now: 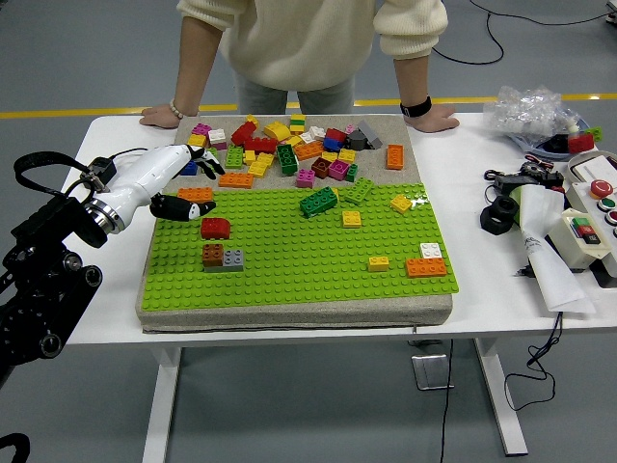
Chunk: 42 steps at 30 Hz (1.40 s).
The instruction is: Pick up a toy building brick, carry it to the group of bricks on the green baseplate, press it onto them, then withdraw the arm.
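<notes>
Head view over a white table [482,280] bearing a green baseplate [308,260] on a grey pad.

Left hand [178,178]: white shell on a black arm, entering from the left edge, poised over the baseplate's upper-left corner; fingers loosely spread, holding nothing; dark thumb [178,206] pointing toward a red brick [215,228], close to it but apart. Right arm out of view.

Red brick: seated on the baseplate near its left side, just above a joined pair made of a brown brick [212,255] and a grey brick [232,258].

Elsewhere on the baseplate: a dark green brick [318,202] near the top middle, yellow bricks [352,218] to its right, and an orange brick [426,267] with a white brick [431,251] just above it near the right edge.

Loose pile of bricks [289,149]: red, yellow, orange, green, pink, blue and grey pieces, scattered on the grey pad beyond the baseplate's far edge.

Person in a cream sweater [308,39] at the far side, both hands flat on the table: one hand [159,116] at the pile's left, the other hand [434,118] at its right.

Control box [593,222] with a red button, cables and a clear bag [530,111] at the table's right end.
</notes>
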Each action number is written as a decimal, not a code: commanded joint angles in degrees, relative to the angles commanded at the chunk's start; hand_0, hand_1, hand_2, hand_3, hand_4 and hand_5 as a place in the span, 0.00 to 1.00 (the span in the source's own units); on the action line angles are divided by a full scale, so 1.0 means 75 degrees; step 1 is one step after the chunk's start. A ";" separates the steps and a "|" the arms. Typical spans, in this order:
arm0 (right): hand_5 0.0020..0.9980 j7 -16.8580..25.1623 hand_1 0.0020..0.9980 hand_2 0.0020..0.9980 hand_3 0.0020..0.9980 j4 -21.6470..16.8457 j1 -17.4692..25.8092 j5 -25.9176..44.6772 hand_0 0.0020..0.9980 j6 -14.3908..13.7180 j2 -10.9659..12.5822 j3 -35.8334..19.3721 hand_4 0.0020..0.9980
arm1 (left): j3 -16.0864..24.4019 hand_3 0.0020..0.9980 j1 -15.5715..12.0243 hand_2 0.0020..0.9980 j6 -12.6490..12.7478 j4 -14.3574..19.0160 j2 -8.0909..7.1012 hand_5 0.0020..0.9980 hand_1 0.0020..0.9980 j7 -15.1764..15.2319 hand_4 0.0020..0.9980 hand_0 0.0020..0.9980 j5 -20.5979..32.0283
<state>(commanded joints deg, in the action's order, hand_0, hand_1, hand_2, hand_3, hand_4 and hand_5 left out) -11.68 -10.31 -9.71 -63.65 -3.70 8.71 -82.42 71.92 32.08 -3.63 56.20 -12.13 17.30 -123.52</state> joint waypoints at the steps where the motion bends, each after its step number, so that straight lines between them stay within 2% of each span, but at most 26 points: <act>1: 0.69 0.0001 0.70 0.74 0.68 0.0000 -0.0003 -0.0004 0.78 0.0001 0.0001 0.0002 0.95 | -0.0042 0.81 0.0051 0.77 -0.0039 -0.0089 0.0020 0.07 0.82 0.0002 0.96 0.91 -0.0037; 5: 0.69 0.0003 0.70 0.74 0.68 0.0000 -0.0006 -0.0012 0.78 0.0005 0.0004 0.0011 0.95 | -0.0132 0.81 0.0180 0.77 -0.0108 -0.0341 0.0077 0.07 0.82 0.0004 0.96 0.91 -0.0129; 9: 0.69 0.0007 0.70 0.74 0.68 0.0000 -0.0004 -0.0044 0.78 0.0018 0.0017 0.0018 0.95 | -0.0282 0.82 0.0505 0.77 -0.0069 -0.0952 0.0202 0.07 0.82 0.0009 0.96 0.93 -0.0309; 19: 0.69 0.0022 0.70 0.74 0.68 0.0000 -0.0029 -0.0087 0.78 0.0026 0.0027 0.0041 0.95 | -0.0536 0.80 0.1054 0.75 -0.0036 -0.2097 0.0416 0.06 0.81 0.0032 0.94 0.92 -0.0495; 20: 0.69 0.0025 0.70 0.74 0.68 0.0000 -0.0035 -0.0090 0.78 0.0023 0.0029 0.0044 0.95 | -0.0570 0.79 0.1108 0.68 -0.0038 -0.2204 0.0435 0.04 0.80 0.0034 0.90 0.91 -0.0498; 24: 0.69 0.0044 0.70 0.74 0.68 0.0000 -0.0056 -0.0106 0.78 0.0020 0.0039 0.0061 0.95 | -0.0675 0.79 0.1302 0.68 -0.0031 -0.2774 0.0508 0.04 0.80 0.0047 0.90 0.91 -0.0497; 25: 0.69 0.0045 0.70 0.74 0.68 0.0000 -0.0057 -0.0106 0.78 0.0020 0.0039 0.0061 0.95 | -0.0680 0.79 0.1310 0.68 -0.0030 -0.2800 0.0511 0.04 0.80 0.0048 0.90 0.91 -0.0496; 26: 0.69 0.0048 0.70 0.74 0.68 0.0000 -0.0057 -0.0112 0.78 0.0021 0.0038 0.0062 0.95 | -0.0695 0.69 0.1330 0.63 -0.0021 -0.2872 0.0519 0.05 0.78 0.0055 0.85 0.89 -0.0490; 31: 0.69 0.0054 0.70 0.74 0.68 0.0000 -0.0053 -0.0128 0.78 0.0027 0.0033 0.0069 0.95 | -0.0763 0.69 0.1412 0.63 0.0054 -0.3219 0.0554 0.05 0.78 0.0117 0.85 0.89 -0.0427; 32: 0.69 0.0052 0.71 0.74 0.68 0.0000 -0.0053 -0.0129 0.78 0.0025 0.0035 0.0071 0.95 | -0.0774 0.64 0.1438 0.61 0.0077 -0.3302 0.0566 0.04 0.77 0.0134 0.82 0.88 -0.0409; 33: 0.69 0.0051 0.71 0.74 0.68 0.0000 -0.0055 -0.0128 0.78 0.0023 0.0038 0.0073 0.95 | -0.0780 0.64 0.1457 0.61 0.0091 -0.3357 0.0574 0.04 0.77 0.0145 0.82 0.88 -0.0397; 42: 0.69 0.0050 0.71 0.74 0.68 0.0000 -0.0084 -0.0112 0.78 0.0008 0.0041 0.0083 0.95 | -0.0816 0.62 0.1588 0.60 0.0160 -0.3640 0.0657 0.02 0.76 0.0201 0.80 0.87 -0.0306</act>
<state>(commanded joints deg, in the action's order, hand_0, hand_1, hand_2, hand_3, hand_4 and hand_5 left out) -11.31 -10.31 -10.34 -64.50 -3.64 9.02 -81.80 65.80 43.99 -2.43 28.90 -7.20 18.81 -125.82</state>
